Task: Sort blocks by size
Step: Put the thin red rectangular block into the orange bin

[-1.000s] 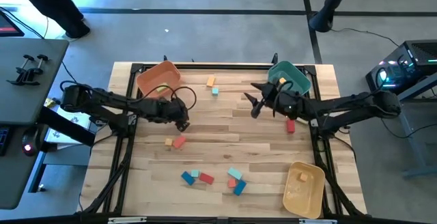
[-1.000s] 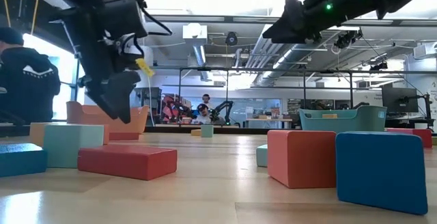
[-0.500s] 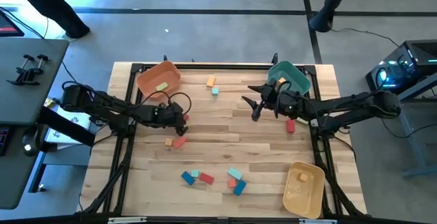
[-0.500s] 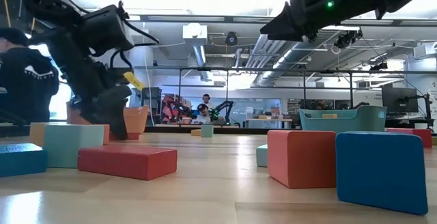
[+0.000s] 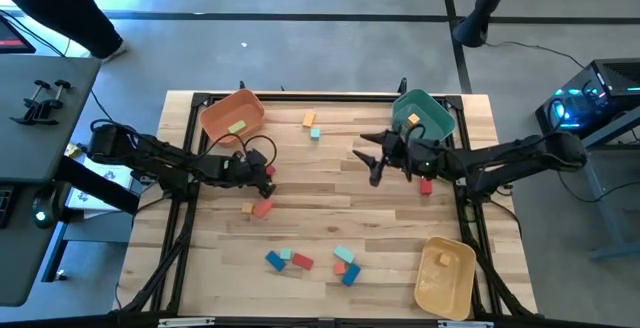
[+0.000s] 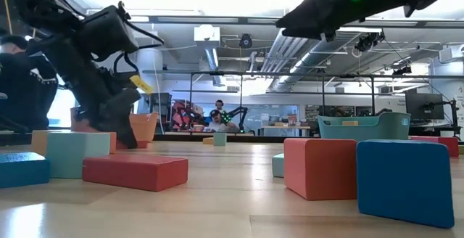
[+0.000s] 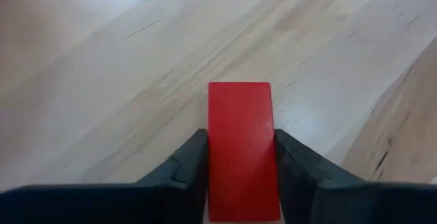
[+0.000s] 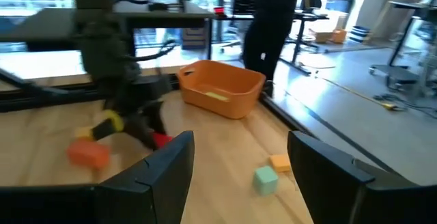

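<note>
A small red block lies flat on the wooden table left of centre, and my left gripper is down at it with a finger along each side. My right gripper hangs open above the table right of centre, holding nothing. Other blocks lie loose: a red one beside an orange one just nearer, a blue, teal and red group, a second such group, an orange and a teal one at the back, and a red one on the right. My left gripper pinches the red block between its two fingers, which lie on its two long sides at the end nearer the wrist. The fingers slant down from the table's left and run along the block. The block rests flat on the table.
An orange bin stands at the back left, a teal bin at the back right and a yellow bin at the near right. The middle of the table between the two arms is bare wood.
My left gripper has gone down to the table top and tipped more steeply, so that it now stands at the red block. My right gripper has swung a little toward the table's near edge, staying high and open.
</note>
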Controlling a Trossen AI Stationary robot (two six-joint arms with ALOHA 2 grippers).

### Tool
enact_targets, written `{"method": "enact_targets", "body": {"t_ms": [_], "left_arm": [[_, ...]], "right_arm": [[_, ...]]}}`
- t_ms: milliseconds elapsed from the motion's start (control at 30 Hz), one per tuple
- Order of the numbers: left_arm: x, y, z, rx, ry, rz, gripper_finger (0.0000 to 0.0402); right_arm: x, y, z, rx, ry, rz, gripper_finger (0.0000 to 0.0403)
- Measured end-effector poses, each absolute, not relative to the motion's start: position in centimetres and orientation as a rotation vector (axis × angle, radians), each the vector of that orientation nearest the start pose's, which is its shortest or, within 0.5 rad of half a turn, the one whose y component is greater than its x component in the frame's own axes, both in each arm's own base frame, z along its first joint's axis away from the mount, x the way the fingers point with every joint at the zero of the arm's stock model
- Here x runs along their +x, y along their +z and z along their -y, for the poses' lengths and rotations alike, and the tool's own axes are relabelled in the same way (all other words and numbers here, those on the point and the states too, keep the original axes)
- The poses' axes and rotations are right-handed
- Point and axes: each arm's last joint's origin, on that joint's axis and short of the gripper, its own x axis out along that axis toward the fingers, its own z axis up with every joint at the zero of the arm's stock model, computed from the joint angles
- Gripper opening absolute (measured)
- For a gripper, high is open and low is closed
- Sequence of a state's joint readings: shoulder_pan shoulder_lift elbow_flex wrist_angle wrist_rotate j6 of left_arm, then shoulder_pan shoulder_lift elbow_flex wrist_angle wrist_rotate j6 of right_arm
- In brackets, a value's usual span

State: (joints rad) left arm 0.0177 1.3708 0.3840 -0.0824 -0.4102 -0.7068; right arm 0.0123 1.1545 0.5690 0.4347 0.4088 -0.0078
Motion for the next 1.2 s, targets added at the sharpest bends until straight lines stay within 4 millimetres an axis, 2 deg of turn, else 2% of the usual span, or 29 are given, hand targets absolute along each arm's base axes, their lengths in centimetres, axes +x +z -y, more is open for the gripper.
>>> {"method": "enact_targets", "body": {"t_ms": [133, 267, 400, 500, 600, 700, 800, 967, 1200], "left_arm": [[20.9, 11.5, -1.1, -0.496, 0.658, -0.746, 0.0095], [23.2, 14.5, -0.9, -0.443, 0.583, -0.649, 0.0095], [25.5, 19.4, -1.5, -0.25, 0.622, -0.65, 0.0095], [26.4, 23.5, -2.8, -0.046, 0.743, -0.739, 0.0095], [26.4, 27.3, -4.7, 0.08, 0.863, -0.793, 0.0095], [25.5, 29.6, -7.5, 0.099, 0.957, -0.852, 0.0095], [23.9, 29.8, -10.8, 0.086, 1.046, -0.949, 0.0095], [20.8, 28.2, -15.4, -0.057, 1.063, -1.07, 0.0095], [17.1, 25.5, -19.0, -0.215, 1.077, -1.135, 0.0095]], "right_arm": [[24.4, 24.5, -0.9, -0.045, -0.325, -0.15, 0.0233], [24.3, 24.5, -2.5, -0.065, -0.261, -0.156, 0.0233], [24.1, 24.5, -3.6, -0.085, -0.237, -0.151, 0.0233], [24.0, 24.5, -3.9, -0.101, -0.247, -0.15, 0.0233], [24.0, 24.6, -4.0, -0.104, -0.246, -0.148, 0.0233], [24.0, 24.6, -4.0, -0.104, -0.246, -0.147, 0.0233], [24.0, 24.5, -4.0, -0.105, -0.247, -0.151, 0.0233], [24.0, 24.5, -4.0, -0.11, -0.246, -0.154, 0.0233], [24.0, 24.5, -4.0, -0.106, -0.246, -0.154, 0.0233]]}}
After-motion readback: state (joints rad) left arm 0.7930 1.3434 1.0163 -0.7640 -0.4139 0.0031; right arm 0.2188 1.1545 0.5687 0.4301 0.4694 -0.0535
